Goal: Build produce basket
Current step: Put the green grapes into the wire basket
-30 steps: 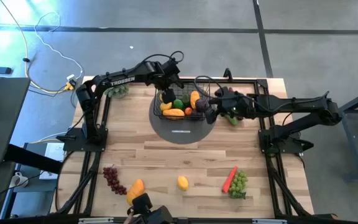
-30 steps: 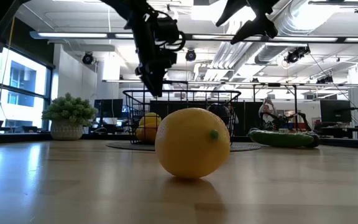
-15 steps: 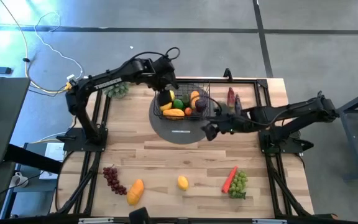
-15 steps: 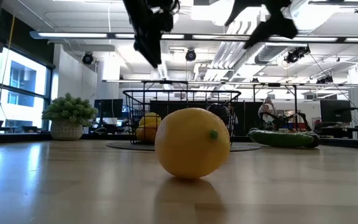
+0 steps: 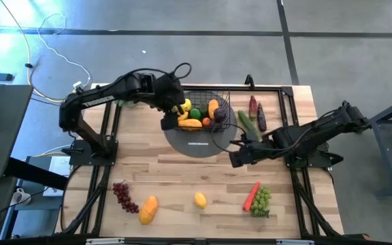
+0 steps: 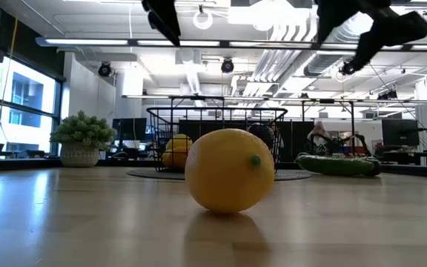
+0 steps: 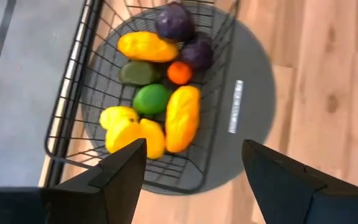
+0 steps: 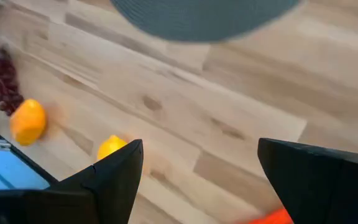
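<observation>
I am hanging my left gripper just beside the left rim of the basket, its fingers spread wide with nothing between them. My right gripper is hovering above bare wood between the grey disc and the near row of fruit, fingers also spread and empty.

I am judging the job to be a little past halfway. The basket, sitting on the disc at the far middle of the table, is already carrying yellow pieces, a green one, a small orange one and dark purple ones. Still lying outside are the cucumber, a dark red piece and a dark purple one just right of the basket, and along the near edge the purple grapes, the mango, a lemon, the carrot and the green grapes.

For room, I am seeing open board between the disc and the near row, so my right arm has a free path down. The near pieces are lying close to the table's front edge, and the carrot is touching the green grapes, so picking one may nudge the other. The basket's wire rim is the thing to clear on the way in.
</observation>
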Available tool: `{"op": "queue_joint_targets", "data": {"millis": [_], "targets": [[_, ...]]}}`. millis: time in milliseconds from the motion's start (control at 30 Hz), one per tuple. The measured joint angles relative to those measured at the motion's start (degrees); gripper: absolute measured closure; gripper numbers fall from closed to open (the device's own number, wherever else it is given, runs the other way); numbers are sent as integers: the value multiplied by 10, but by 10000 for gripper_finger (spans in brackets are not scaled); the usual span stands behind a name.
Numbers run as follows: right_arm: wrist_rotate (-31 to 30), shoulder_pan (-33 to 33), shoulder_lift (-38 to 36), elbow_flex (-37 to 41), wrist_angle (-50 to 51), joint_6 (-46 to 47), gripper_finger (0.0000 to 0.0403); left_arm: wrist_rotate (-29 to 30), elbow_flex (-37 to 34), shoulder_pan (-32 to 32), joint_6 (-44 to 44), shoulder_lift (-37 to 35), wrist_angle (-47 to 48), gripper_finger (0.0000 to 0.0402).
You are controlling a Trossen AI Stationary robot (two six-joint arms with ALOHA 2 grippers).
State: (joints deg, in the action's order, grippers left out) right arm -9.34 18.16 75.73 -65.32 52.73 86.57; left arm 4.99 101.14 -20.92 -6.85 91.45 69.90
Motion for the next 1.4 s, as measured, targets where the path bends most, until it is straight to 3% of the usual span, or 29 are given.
{"op": "queue_joint_targets", "data": {"millis": [400,900,1400], "targets": [[17,84,17,6,41,166,105,0,-3,83,79,-17,62,147],[48,204,65,6,72,302,105,-5,-104,168,190,-16,3,147],[101,277,144,6,83,425,105,-4,-105,219,245,-16,-12,147]]}}
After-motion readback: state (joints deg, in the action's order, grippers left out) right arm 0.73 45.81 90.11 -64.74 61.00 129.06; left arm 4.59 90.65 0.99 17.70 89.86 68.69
